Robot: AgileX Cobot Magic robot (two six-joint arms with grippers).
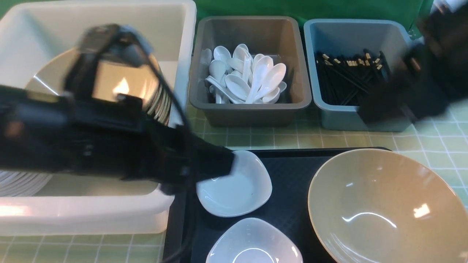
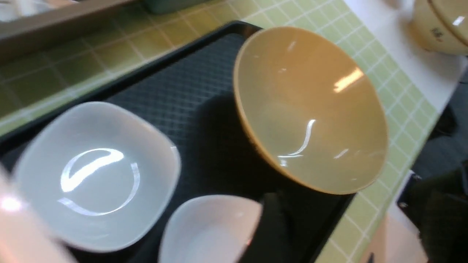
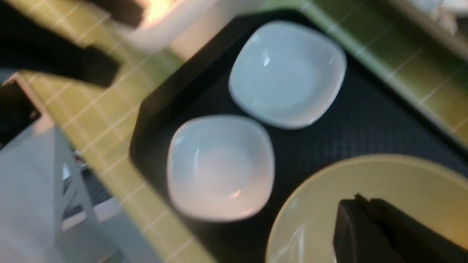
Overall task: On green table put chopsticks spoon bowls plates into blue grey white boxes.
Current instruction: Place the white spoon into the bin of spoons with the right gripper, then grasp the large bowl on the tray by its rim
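Two plates (image 1: pixel 237 188) are lying just right of my left gripper (image 1: pixel 225 166) (opening too blurred to tell), which I am judging nearer.

The blurred left arm (image 1: pixel 109 153) hides part of one plate (image 1: pixel 239 188); the tan bowl (image 1: pixel 380 204) runs off-frame.

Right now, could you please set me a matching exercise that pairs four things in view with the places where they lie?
Things:
1. spoons
2. chopsticks
3. lone tan bowl
4. stacked tan bowls

Places:
A. in the white tub
B. on the black tray
C. in the grey box
D. in the blue box

Pairs: 1-C, 2-D, 3-B, 4-A.
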